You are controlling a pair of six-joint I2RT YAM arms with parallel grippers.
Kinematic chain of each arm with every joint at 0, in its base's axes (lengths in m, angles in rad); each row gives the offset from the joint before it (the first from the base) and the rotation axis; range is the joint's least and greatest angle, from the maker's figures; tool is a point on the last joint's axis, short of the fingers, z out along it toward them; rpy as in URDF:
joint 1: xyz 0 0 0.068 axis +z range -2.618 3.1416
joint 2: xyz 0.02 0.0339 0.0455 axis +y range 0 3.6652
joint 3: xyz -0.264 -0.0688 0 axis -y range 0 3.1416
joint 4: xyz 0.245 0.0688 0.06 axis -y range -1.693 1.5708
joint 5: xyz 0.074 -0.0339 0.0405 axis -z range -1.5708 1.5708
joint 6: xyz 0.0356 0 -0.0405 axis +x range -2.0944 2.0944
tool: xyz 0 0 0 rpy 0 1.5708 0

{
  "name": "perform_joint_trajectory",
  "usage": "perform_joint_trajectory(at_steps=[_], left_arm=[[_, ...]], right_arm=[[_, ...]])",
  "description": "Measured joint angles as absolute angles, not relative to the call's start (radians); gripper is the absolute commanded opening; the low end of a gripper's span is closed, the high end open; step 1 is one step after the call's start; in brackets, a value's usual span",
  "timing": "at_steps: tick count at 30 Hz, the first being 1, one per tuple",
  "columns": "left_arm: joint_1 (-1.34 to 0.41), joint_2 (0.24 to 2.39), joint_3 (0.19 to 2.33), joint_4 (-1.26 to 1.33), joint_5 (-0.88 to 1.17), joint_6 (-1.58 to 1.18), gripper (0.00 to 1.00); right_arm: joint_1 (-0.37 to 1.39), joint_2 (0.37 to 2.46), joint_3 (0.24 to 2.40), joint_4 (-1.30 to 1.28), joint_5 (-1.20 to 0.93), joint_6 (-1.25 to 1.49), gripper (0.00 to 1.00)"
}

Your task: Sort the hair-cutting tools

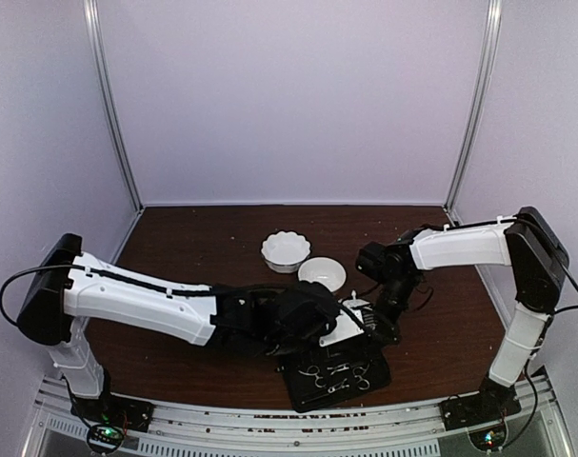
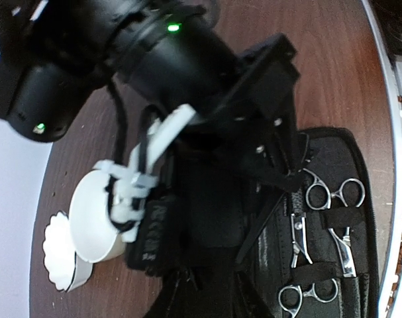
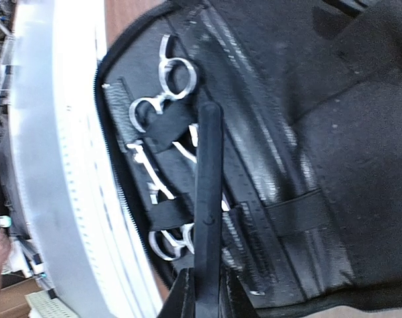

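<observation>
Scissors [image 3: 166, 86], silver, strapped under black bands inside open black zip case [image 3: 333, 165]. Second pair [image 3: 169, 240] strapped alongside, rings at the opposite end. Right gripper [image 3: 208, 116] hanging just above case, slim black object in its fingers crossing over both pairs in wrist view. Clenched or parted: clenched. Left gripper [image 1: 328, 324] amid black clutter at case's far edge, close against right arm's wrist. Finger state: partly open. Green light [image 2: 173, 27] lit on right arm's wrist housing. Plain white bowl [image 1: 322, 274] just beyond case, scalloped white bowl [image 1: 286, 249] just beside it, farther back. Case lying at near edge of dark brown wood table [image 1: 193, 248], by metal rail [image 1: 298, 419]. Pale lilac walls [image 1: 289, 95] on three sides, with metal uprights in back corners.
</observation>
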State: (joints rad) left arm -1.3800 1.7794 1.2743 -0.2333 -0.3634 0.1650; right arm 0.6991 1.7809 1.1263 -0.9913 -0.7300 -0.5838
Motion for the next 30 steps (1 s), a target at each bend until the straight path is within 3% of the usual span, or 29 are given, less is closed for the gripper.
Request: perform_joint_trajectory(at_steps=[16,30], left_arm=[[-1.428,1.961,1.398,-0.259,-0.292,0.355,0.27],[-1.429,2.017,1.422,-0.292,-0.39,0.415,0.14]], right_arm=[[0.667,1.805,1.137,-1.108,-0.89,-0.661,0.11],[0.667,1.807,1.141,-1.164,-0.932,-0.714,0.12]])
